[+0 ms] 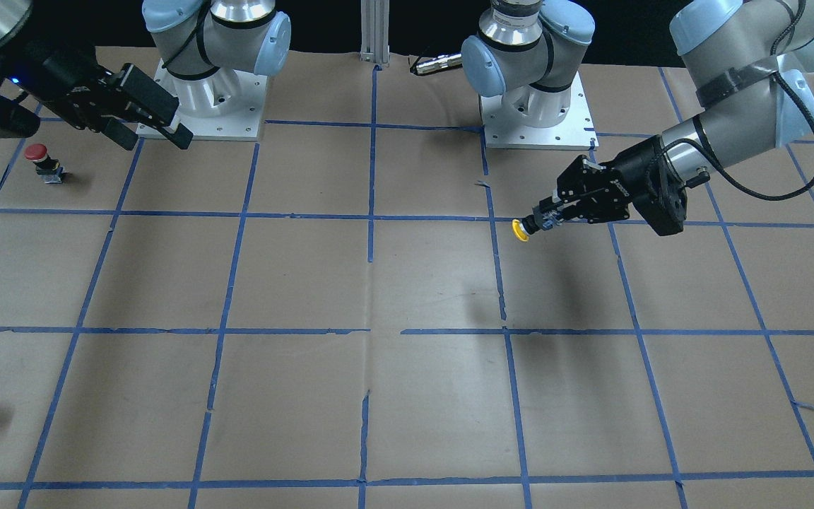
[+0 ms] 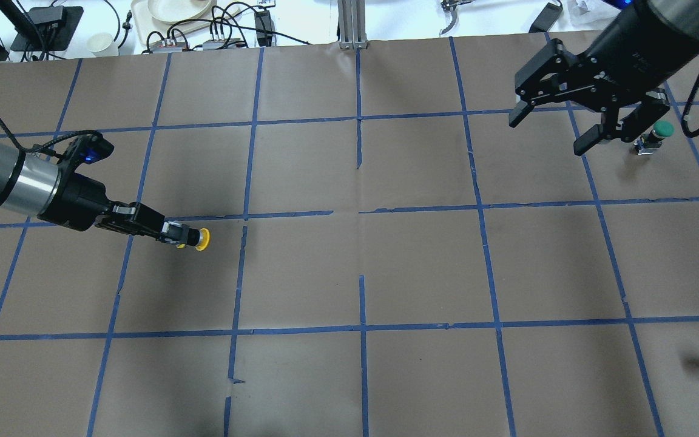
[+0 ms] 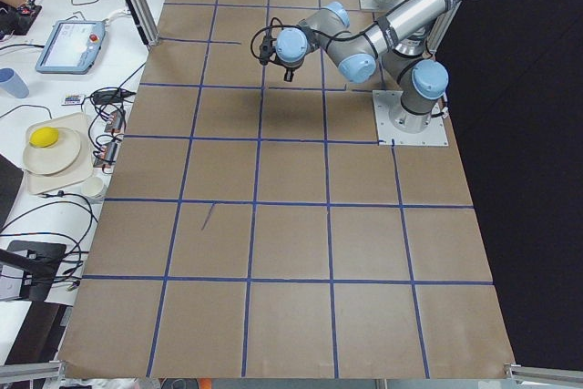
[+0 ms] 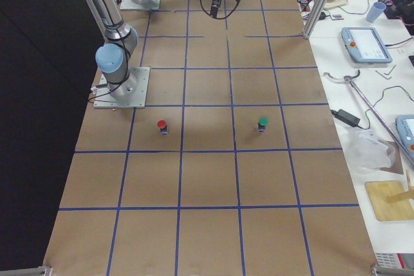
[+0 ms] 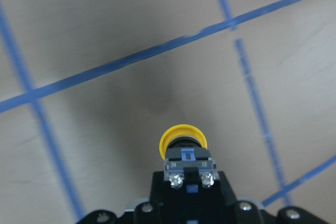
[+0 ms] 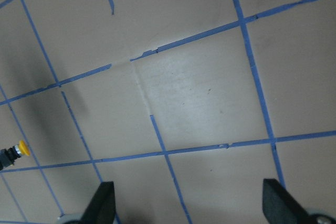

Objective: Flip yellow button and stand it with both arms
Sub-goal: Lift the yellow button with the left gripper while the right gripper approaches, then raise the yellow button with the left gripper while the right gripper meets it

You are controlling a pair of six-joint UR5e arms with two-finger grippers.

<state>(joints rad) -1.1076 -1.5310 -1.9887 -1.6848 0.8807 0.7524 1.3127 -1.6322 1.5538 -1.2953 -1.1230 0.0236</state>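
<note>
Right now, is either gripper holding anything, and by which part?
The left gripper holds the yellow button by its black-and-grey switch body, cap pointing outward. The right gripper is open and empty.

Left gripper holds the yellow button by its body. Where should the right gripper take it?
Probably take the yellow cap, coming from the cap end, opposite the left gripper. The yellow button slants steeply, cap end down, its boxy body clamped in that gripper; only the cap end sticks out free. The right gripper is open.
</note>
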